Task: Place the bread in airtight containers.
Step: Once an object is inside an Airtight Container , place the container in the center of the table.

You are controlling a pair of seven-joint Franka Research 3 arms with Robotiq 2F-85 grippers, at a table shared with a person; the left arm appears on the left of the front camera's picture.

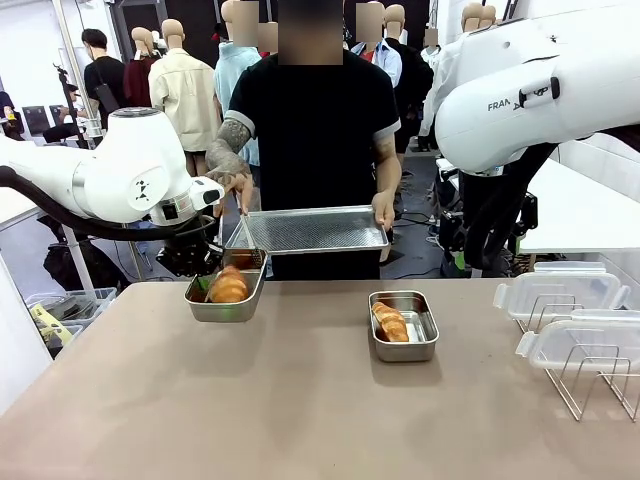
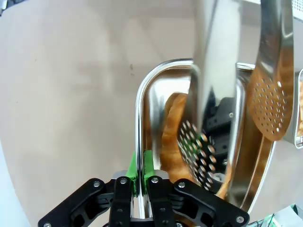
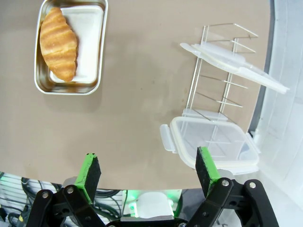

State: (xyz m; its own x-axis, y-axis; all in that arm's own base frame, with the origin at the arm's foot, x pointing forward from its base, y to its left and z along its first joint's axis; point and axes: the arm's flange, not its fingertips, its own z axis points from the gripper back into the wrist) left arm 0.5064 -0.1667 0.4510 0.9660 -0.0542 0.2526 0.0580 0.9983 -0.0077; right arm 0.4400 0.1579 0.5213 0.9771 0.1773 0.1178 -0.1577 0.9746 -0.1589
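Observation:
One bread roll (image 1: 229, 287) lies in the left steel container (image 1: 225, 307), whose near-left rim is pinched by my left gripper (image 1: 203, 286). In the left wrist view that gripper (image 2: 140, 182) is shut on the container rim (image 2: 140, 118), and the bread (image 2: 171, 137) lies inside. The person's perforated tongs (image 2: 196, 146) hang spread over the roll. The other bread roll (image 1: 390, 321) rests in the right container (image 1: 403, 345). My right gripper (image 3: 149, 170) hovers open above the table, apart from that container (image 3: 71, 87) and its bread (image 3: 57, 42).
The person (image 1: 310, 110) at the far side holds a large flat steel tray (image 1: 310, 230) in one hand and the tongs (image 1: 247, 235) in the other. Two clear lids (image 1: 560, 293) (image 1: 590, 343) lean on a wire rack (image 1: 590, 385) at the right; both lids (image 3: 232, 61) (image 3: 213, 142) lie near my right gripper.

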